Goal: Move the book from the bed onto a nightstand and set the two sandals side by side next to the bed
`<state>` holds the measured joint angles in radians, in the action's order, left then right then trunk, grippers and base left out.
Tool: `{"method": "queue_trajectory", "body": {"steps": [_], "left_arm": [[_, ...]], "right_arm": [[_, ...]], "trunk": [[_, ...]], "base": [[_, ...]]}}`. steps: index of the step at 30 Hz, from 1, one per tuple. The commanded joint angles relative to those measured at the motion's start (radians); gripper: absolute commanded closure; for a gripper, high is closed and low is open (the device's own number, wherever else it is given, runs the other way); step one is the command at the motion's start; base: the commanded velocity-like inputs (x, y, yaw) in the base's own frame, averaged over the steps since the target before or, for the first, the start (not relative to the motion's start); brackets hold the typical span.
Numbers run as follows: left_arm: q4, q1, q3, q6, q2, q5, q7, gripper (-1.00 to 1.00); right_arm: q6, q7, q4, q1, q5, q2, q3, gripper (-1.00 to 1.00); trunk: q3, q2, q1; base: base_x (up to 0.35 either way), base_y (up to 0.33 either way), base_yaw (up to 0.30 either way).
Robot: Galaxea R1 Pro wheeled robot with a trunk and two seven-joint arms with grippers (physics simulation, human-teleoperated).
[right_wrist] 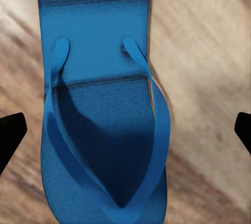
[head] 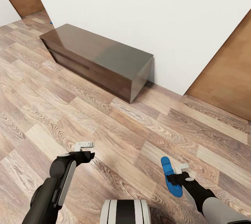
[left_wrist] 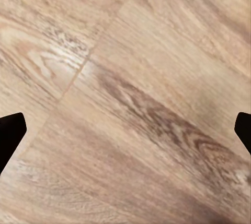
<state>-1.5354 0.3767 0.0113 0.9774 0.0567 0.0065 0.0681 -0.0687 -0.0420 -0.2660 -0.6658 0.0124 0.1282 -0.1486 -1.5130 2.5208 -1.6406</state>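
Sandal [head: 171, 177] lies under open right gripper [head: 173, 179], blue sole on wood floor [head: 104, 119], near long dark bench [head: 101, 60]. Left gripper [head: 86, 149] spread apart, carrying nothing. Best to lower right gripper and close on sandal; bed not visible yet.

You see a wood-plank floor [head: 104, 119] with bold printed grain and a soft satin sheen, and a long low bench [head: 101, 58] of dark brown wood whose smooth top is glossy enough to mirror the matt white wall [head: 157, 11]. The blue sandal [right_wrist: 102, 104] looks like matt foam or rubber, its sole finely pebbled and its straps smooth.
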Motion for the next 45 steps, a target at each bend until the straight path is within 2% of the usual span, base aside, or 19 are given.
{"method": "queue_trajectory", "body": {"steps": [1,6,20,26,34,41,45], "left_arm": [[-0.001,0.0,0.001,0.004,0.0,0.001,0.005,-1.0],[0.0,0.0,0.001,0.004,0.0,0.002,0.004,-1.0],[-0.002,0.0,0.002,0.004,0.0,0.002,0.004,-1.0],[-0.002,0.0,0.002,0.004,0.0,0.002,0.004,-1.0],[-0.002,0.0,0.003,0.004,0.0,0.003,0.004,-1.0],[-0.002,0.0,0.003,0.004,0.0,0.002,0.004,-1.0],[-0.002,0.0,0.003,0.004,0.0,0.002,0.004,-1.0]], "right_arm": [[-0.006,-0.002,-0.002,0.0,0.001,0.001,-0.005,-1.0],[-0.004,-0.007,-0.002,0.0,0.001,0.002,-0.005,-1.0],[0.017,-0.009,-0.004,0.0,0.004,0.002,-0.005,-1.0],[0.022,-0.01,-0.004,0.0,0.006,0.002,-0.006,-1.0],[0.032,-0.012,-0.004,0.0,0.006,0.002,-0.006,-1.0],[0.034,-0.024,-0.004,0.0,0.006,0.001,-0.006,-1.0],[0.034,-0.028,-0.004,0.0,0.006,0.001,-0.006,-1.0]], "trunk": [[-0.001,0.0,0.0],[-0.02,0.001,-0.002],[-0.02,0.001,-0.002],[-0.043,0.003,-0.005],[-0.043,0.003,-0.005],[-0.07,0.004,-0.008],[-0.07,0.004,-0.008]], "base": [[0.01,0.0,0.0],[0.003,0.0,0.0],[0.0,0.0,0.0],[0.0,0.0,0.0],[0.0,0.0,0.0],[0.0,0.0,0.0],[0.0,0.0,0.0]]}}
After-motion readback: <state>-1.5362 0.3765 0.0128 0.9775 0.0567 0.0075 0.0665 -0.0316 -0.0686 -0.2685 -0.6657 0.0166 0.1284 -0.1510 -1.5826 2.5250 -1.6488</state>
